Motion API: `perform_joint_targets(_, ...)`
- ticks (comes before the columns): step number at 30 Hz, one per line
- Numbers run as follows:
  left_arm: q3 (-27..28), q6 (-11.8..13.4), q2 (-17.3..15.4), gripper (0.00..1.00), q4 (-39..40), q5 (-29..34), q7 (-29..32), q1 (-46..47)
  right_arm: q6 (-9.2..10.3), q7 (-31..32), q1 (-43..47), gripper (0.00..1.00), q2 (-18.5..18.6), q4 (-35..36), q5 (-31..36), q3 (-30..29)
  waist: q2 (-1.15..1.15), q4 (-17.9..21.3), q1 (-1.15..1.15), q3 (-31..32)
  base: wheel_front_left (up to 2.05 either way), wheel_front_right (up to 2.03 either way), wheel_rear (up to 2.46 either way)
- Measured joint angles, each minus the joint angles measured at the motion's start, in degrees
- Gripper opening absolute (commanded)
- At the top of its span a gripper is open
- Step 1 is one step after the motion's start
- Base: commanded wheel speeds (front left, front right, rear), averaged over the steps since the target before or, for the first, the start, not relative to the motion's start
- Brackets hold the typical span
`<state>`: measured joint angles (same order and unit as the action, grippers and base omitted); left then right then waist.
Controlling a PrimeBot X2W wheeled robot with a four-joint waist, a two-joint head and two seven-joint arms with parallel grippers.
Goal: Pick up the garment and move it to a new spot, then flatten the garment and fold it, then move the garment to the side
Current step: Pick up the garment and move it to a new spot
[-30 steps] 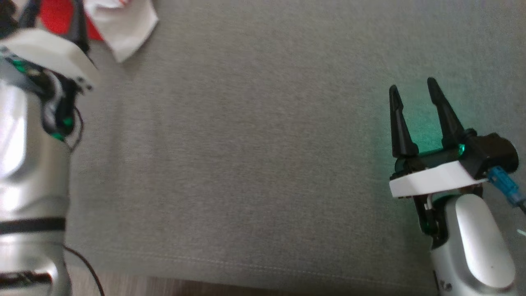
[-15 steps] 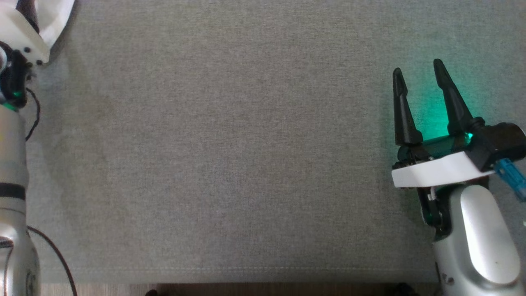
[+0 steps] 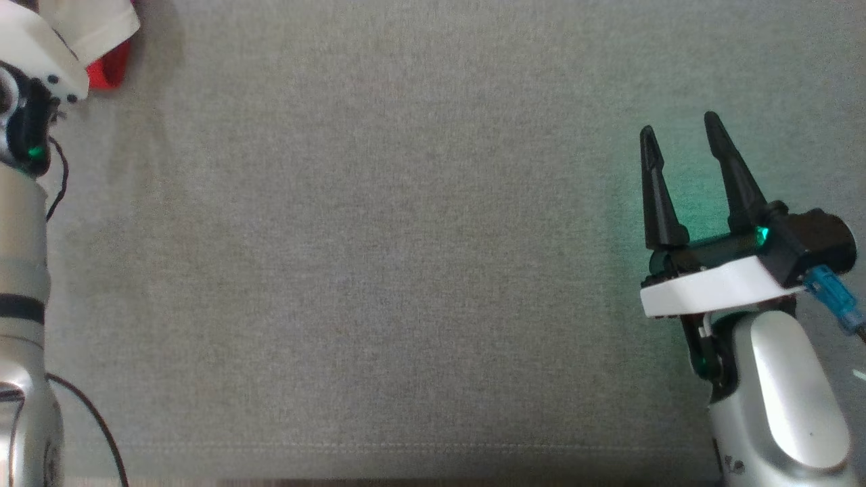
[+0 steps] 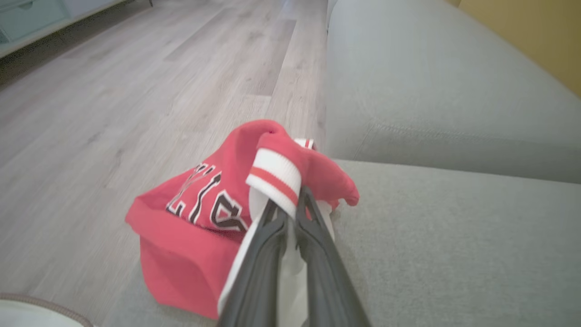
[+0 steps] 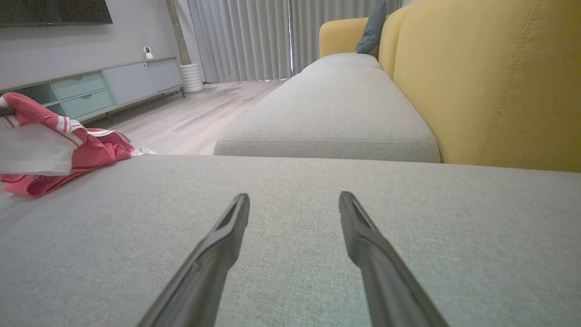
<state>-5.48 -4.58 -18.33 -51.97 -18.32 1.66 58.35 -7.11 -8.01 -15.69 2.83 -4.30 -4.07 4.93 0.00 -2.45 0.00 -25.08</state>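
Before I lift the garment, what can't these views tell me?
- Head view: the garment is mostly cut off by the top-left corner and covered by the left wrist.
- Left wrist view: the striped cuff drapes over the left hand's fingertips, hiding how much cloth they pinch; the lettering is crumpled and unreadable.
- Right wrist view: the left edge cuts off part of the garment.

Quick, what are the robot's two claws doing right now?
Left claw: closed, pinching the red and white garment.
Right claw: open, holding nothing, over the grey cushion.
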Motion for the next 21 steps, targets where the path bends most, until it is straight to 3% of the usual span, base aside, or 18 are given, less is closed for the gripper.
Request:
perform_joint_targets(12,-8.2,-2.5,2.5,0.00,7.2,0.5,-0.9,0.8,0.00,-2.3,4.3,1.00,0.0,-5.1,-3.4,-0.3,0.00,1.5,0.00,11.9,0.00,0.00,0.00)
perform_joint_targets(21,-17.6,-2.6,7.1,0.00,21.1,-4.1,2.4,0.4,0.00,-3.9,7.5,1.00,0.0,-8.2,-6.1,-1.7,0.00,5.6,0.00,19.9,0.00,0.00,0.00)
